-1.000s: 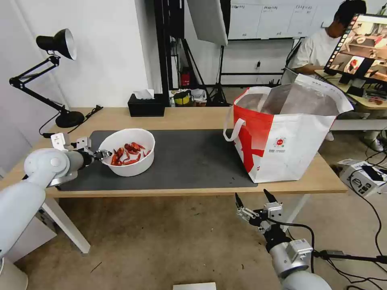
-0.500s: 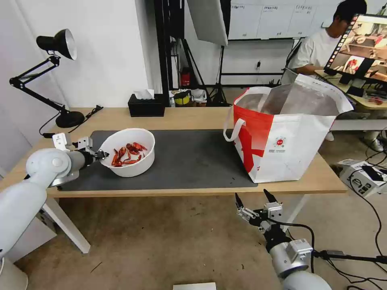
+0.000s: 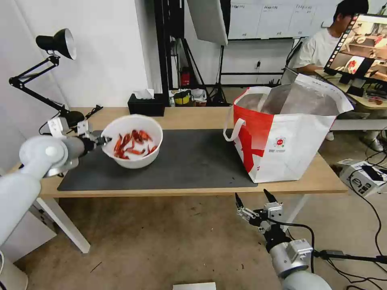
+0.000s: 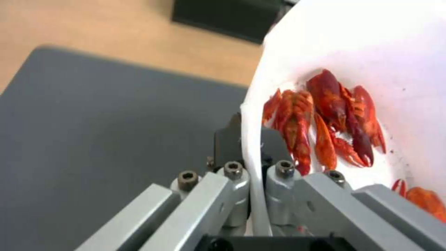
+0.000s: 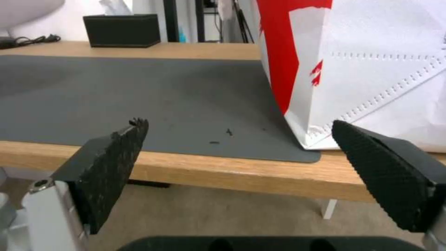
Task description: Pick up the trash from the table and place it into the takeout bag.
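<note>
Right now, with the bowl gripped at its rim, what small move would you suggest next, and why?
Probably carry the bowl toward the takeout bag: the left gripper has it clamped and lifted off the mat, and the bag stands open.

bowl (image 3: pixel 133 141) | white, red shells (tilted) | bag (image 3: pixel 287 133) upright, open

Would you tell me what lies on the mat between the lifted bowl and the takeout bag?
In the head view, only bare dark grey mat lies between the bowl, held at its rim by the left end effector, and the takeout bag.
</note>
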You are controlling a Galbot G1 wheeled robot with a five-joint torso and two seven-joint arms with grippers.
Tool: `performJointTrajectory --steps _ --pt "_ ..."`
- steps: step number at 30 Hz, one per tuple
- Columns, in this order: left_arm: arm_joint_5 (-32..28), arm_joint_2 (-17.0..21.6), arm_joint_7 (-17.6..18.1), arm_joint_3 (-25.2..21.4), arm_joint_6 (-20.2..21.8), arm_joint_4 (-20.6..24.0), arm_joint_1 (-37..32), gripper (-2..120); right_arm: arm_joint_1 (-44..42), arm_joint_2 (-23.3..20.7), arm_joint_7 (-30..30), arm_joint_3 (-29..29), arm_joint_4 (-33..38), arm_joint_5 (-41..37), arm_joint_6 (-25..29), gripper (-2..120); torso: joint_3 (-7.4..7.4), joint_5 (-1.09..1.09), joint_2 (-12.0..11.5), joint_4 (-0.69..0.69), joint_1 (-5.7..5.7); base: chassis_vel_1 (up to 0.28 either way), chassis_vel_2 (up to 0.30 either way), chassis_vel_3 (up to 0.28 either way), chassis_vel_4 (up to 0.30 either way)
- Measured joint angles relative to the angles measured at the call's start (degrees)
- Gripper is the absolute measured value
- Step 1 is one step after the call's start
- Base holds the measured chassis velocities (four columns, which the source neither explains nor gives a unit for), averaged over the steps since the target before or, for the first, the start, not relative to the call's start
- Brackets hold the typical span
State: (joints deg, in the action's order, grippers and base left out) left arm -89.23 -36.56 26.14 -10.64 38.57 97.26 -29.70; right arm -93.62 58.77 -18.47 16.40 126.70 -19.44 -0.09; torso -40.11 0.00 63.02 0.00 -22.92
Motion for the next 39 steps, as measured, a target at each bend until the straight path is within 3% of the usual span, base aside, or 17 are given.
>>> performJointTrajectory --steps 8,11,16,19,20,23,37,39 --pt "-4.54 -2.81 3.34 8.18 -0.66 0.65 14.89 0 0.0 0.0 0.0 0.0 0.0 0.0 0.0 100 0.0 0.01 0.0 -0.01 0.0 0.0 0.0 0.0 0.0" --pt "-6.86 -6.82 6.14 14.15 -0.89 0.02 22.49 0 0.0 -0.01 0.01 0.0 0.0 0.0 0.0 100 0.0 -0.01 0.0 0.0 0.0 0.0 0.0 0.0 0.0" --pt "-7.49 -11.39 7.17 19.69 -1.28 -1.91 29.86 0 0.0 -0.01 -0.01 0.0 0.0 0.0 0.0 100 0.0 0.0 0.0 -0.03 -0.01 0.0 0.0 0.0 0.0" --pt "-7.72 -16.75 8.7 23.37 -1.61 -4.62 35.85 0 0.01 -0.01 0.0 0.0 0.01 0.0 0.0 100 0.01 0.02 0.0 0.0 0.0 0.0 0.0 0.0 0.0" --pt "-7.72 -16.75 8.7 23.37 -1.61 -4.62 35.85 0 0.01 -0.01 0.0 0.0 0.01 0.0 0.0 100 0.01 0.02 0.0 0.0 0.0 0.0 0.0 0.0 0.0" --pt "-7.73 -22.81 9.6 25.64 -1.98 -7.51 39.67 0 0.01 -0.01 0.01 0.01 0.0 0.0 0.0 100 0.01 0.03 0.0 -0.02 -0.01 0.0 0.0 0.0 0.0" --pt "-4.5 -34.71 11.12 31.98 -4.72 -15.95 43.26 0 0.01 0.0 0.01 0.0 0.0 0.0 0.0 100 0.0 0.01 0.0 0.0 0.0 0.0 0.0 0.0 0.0" --pt "-3.53 -37.93 12.08 32.9 -6.37 -18.34 43.4 0 0.01 0.0 0.01 0.0 0.0 0.0 0.0 100 0.0 0.01 0.0 0.0 0.0 0.0 0.0 0.0 0.0"
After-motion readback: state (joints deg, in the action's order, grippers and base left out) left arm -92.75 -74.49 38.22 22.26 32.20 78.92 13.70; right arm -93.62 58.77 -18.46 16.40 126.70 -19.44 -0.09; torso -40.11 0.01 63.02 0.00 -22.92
